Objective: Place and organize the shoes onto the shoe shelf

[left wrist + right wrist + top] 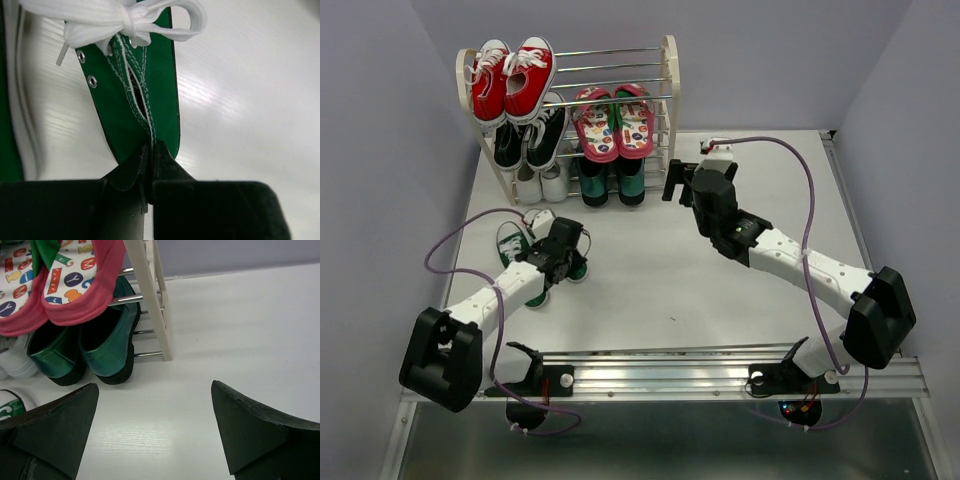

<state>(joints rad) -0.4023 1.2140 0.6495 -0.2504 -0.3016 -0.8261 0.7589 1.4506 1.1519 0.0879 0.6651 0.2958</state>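
One green canvas sneaker (150,90) with white laces lies on the table in front of the shoe shelf (668,110). My left gripper (151,147) is shut on the canvas edge by its lace eyelets; in the top view the gripper (570,260) sits over it. The second green sneaker (510,240) lies just left of it. The pink-red flip-flops (615,122) rest on a middle tier at the right, and the dark green loafers (102,342) stand below them. My right gripper (155,390) is open and empty, high over the table right of the shelf (150,300).
Red sneakers (510,80) sit on the top tier and black sneakers (530,140) on the tier below, at the left. White shoe toes (542,183) show at the bottom left. Purple walls close in behind and at both sides.
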